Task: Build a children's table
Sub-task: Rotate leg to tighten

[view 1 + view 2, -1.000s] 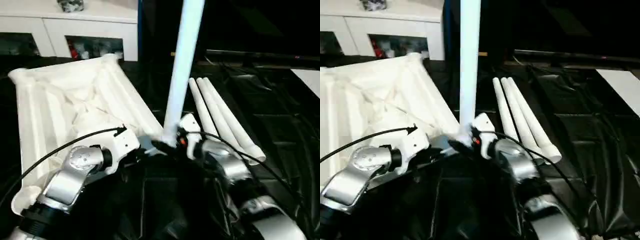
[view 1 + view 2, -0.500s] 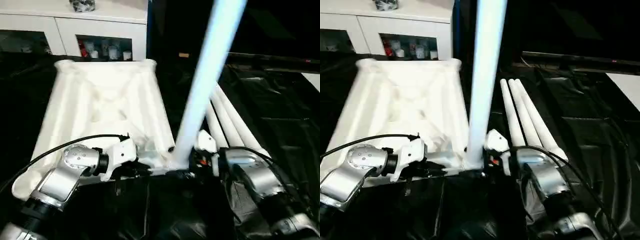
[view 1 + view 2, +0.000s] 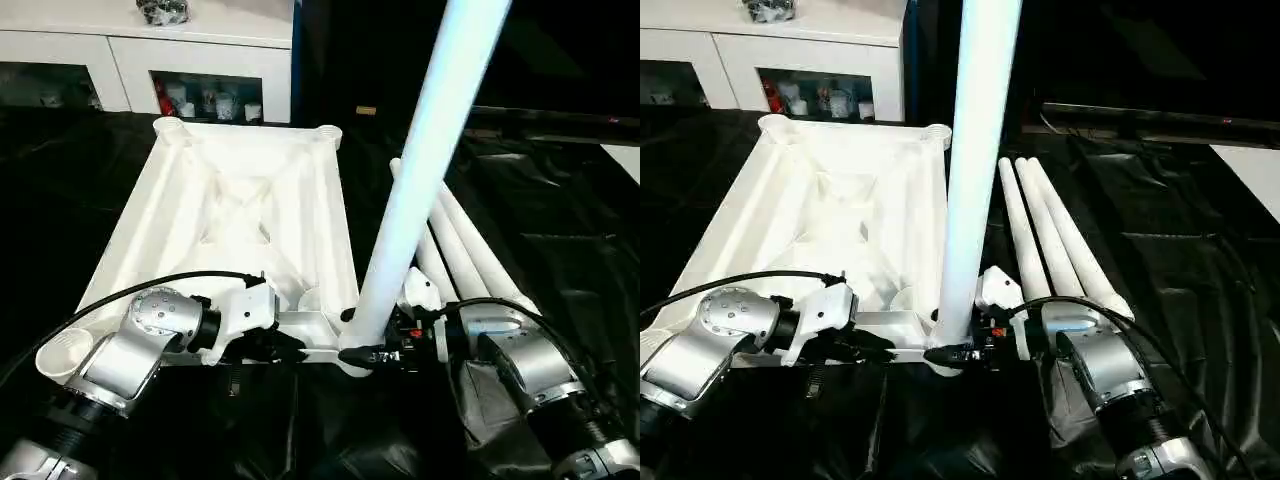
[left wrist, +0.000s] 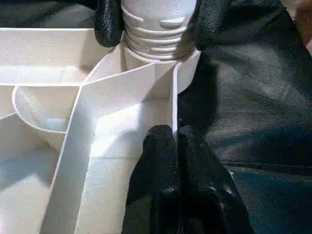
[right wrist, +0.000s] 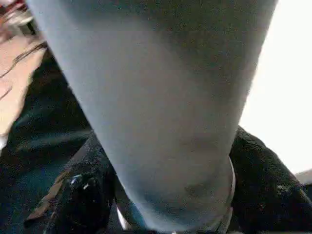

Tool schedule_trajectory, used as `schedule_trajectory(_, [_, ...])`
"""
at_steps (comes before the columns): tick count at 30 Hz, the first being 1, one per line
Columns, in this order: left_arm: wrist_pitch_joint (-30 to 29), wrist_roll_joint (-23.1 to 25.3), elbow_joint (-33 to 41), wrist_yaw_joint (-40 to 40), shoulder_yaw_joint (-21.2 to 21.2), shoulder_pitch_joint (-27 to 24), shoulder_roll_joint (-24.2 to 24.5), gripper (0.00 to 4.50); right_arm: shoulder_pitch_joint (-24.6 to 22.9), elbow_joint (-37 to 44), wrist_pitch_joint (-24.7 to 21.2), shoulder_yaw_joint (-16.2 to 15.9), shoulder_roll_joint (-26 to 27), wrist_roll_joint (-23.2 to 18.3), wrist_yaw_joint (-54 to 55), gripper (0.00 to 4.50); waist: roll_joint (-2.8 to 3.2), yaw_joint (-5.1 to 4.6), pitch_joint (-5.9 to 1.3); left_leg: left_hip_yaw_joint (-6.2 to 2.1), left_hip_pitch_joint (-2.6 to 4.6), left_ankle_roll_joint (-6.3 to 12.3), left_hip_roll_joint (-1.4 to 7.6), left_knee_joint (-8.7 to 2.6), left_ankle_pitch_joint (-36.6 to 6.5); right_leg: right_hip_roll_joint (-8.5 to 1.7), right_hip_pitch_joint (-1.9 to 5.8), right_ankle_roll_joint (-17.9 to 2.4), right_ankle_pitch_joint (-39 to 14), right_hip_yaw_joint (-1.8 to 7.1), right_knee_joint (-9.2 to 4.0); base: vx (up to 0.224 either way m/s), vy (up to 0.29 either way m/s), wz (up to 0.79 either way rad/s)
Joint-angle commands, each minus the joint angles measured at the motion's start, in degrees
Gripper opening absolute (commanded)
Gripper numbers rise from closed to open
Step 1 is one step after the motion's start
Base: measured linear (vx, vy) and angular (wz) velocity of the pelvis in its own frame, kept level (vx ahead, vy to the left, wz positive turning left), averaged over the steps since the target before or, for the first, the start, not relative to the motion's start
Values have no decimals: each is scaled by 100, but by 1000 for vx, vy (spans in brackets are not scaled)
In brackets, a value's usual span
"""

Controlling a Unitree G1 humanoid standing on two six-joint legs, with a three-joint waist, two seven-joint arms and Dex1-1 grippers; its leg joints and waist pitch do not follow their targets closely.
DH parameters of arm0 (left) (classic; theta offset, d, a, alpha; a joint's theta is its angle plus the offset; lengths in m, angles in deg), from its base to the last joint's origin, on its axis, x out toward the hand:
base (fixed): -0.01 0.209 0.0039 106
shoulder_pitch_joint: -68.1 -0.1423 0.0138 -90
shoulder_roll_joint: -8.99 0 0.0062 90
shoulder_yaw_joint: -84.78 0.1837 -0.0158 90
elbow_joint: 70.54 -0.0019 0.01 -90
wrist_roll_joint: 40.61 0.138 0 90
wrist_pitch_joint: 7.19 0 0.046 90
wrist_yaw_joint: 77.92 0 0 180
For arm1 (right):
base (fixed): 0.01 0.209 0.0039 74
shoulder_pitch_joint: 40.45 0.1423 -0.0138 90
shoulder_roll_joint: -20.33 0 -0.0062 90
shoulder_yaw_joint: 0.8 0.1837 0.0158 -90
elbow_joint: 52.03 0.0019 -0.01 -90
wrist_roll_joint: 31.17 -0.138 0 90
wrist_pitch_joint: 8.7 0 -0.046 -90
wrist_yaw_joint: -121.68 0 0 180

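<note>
White plastic makes up the whole children's table top [image 3: 250, 200], a large rectangular panel lying underside up on the tabletop [image 3: 1180, 250], which is draped in glossy, creased black sheeting. The panel's underside shows raised ribs crossing in an X at its middle, smooth sloping side walls, and a round cup-like socket at each corner. At the panel's near right corner an upright leg [image 3: 975, 150], a smooth tapered tube, stands in the socket; its lower end carries ridged thread rings [image 4: 158, 27] just above the socket's rim. The right claw [image 3: 375, 352] grips this leg at its base, a black textured finger on either side of the tube. The left claw [image 4: 176, 146] is clenched, its two black fingers pinching the panel's thin edge wall between them, close beside that same corner. Three spare legs [image 3: 1055, 235] lie side by side on the black sheeting, just to the right of the panel. Beyond the panel's far edge stands a white cabinet [image 3: 150, 50] with small items on its open shelves.
</note>
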Motion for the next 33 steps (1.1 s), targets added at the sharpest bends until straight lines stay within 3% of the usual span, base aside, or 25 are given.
schedule_trajectory(1, [-78,60,11,-689,-229,136,-264,0,232,-364,64,2,386,125,667,272,58,-45,-309,-137,69,-51,328,-410,-1613,-567,191,-1034,-1624,326,-526,0,0,0])
schedule_trajectory(3, [-213,165,-10,-1089,-339,162,-382,0,428,-770,80,126,650,302,1358,272,56,-105,-306,-174,35,-156,324,-442,-1632,-578,223,-863,-1947,316,-550,0,0,0])
schedule_trajectory(6, [-349,186,27,-1334,-415,161,-482,0,594,-1113,181,220,853,427,1869,272,56,-199,-309,-181,51,-213,318,-440,-1734,-581,205,-857,-1993,324,-553,0,0,0])
schedule_trajectory(7, [-376,191,51,-1399,-432,153,-512,0,647,-1218,210,247,914,457,2018,272,61,-190,-315,-170,63,-189,316,-431,-1714,-579,197,-854,-1951,334,-558,0,0,0])
schedule_trajectory(8, [-548,373,228,-1845,-450,86,-689,0,954,-1761,221,448,1255,498,2875,271,66,-200,-311,-152,86,-155,318,-421,-1704,-572,165,-904,-1834,352,-553,0,0,0])
schedule_trajectory(11, [-805,576,471,-2340,-435,15,-938,0,1283,-2323,204,642,1580,580,3752,271,71,-293,-312,-174,40,-232,333,-452,-1530,-565,207,-1016,-1570,329,-500,0,0,0])
schedule_trajectory(13, [-946,583,629,-2498,-426,-39,-1101,0,1378,-2477,224,664,1677,638,3997,271,78,-271,-330,-128,98,-152,320,-401,-1526,-563,166,-1015,-1438,358,-518,0,0,0])
schedule_trajectory(14, [-1014,581,744,-2594,-391,-85,-1214,0,1428,-2569,275,657,1737,667,4082,271,80,-262,-324,-132,82,-130,309,-401,-1496,-553,179,-1018,-1387,352,-522,0,0,0])
schedule_trajectory(15, [-1017,581,750,-2599,-388,-88,-1220,0,1430,-2574,279,655,1740,669,4085,271,44,-260,-341,-134,49,-79,309,-403,-1321,-549,214,-1040,-1191,344,-482,0,0,0])
schedule_trajectory(17, [-1027,563,855,-2705,-294,-167,-1356,0,1483,-2719,383,680,1830,685,4090,271,44,-264,-352,-123,46,-20,319,-393,-1169,-535,211,-1090,-860,336,-453,0,0,0])
schedule_trajectory(20, [-929,587,806,-2695,-241,-172,-1326,0,1474,-2729,374,738,1846,584,3944,341,47,-262,-353,-110,39,90,302,-386,-1022,-520,228,-1116,-579,331,-439,0,0,0])
schedule_trajectory(24, [-911,574,828,-2573,-221,-161,-1258,0,1495,-2781,603,670,1787,658,3726,374,55,-240,-340,-99,51,90,307,-385,-1131,-537,215,-1119,-756,340,-469,0,0,0])
schedule_trajectory(27, [-832,532,861,-2352,-178,-188,-1141,0,1438,-2660,684,596,1693,628,3422,374,71,-226,-339,-111,52,62,312,-396,-1258,-536,218,-1060,-921,338,-481,0,0,0])
schedule_trajectory(33, [-549,314,740,-1436,-142,-223,-547,0,857,-1605,703,164,965,435,1565,374,71,-149,-334,-106,69,165,318,-396,-1263,-511,208,-1024,-814,341,-477,0,0,0])
